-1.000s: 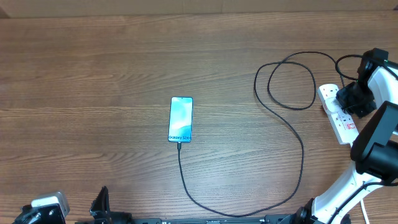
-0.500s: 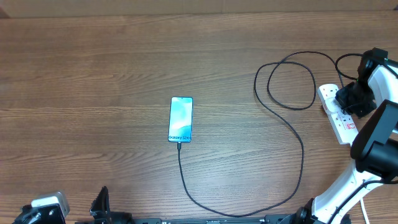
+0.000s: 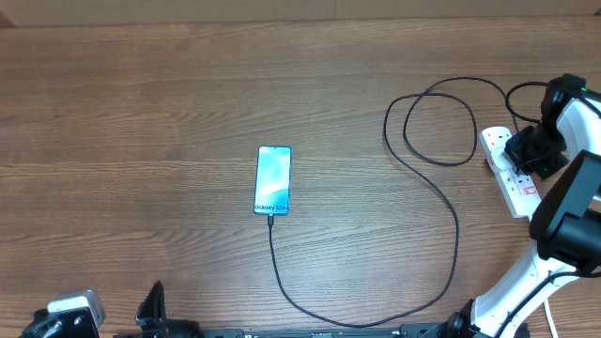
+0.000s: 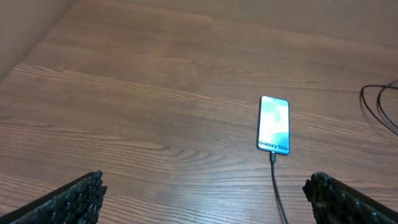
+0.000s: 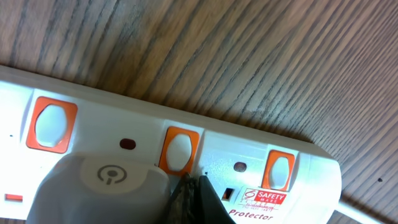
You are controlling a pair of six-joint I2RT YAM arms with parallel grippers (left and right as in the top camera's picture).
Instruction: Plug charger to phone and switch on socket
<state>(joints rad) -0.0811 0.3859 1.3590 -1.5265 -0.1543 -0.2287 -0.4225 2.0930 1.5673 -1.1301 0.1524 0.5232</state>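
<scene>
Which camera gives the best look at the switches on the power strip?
The right wrist view: the power strip is close up, its orange switches distinct. Overhead shows it small, partly under the right arm. The left wrist view misses it entirely.

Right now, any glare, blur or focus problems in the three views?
Overhead: even light, sharp, no glare on the phone. Left wrist: soft sheen on the table, phone text readable, left gripper dark at the bottom corners. Right wrist: very close, power strip label legible, right gripper a dark blur.
</scene>
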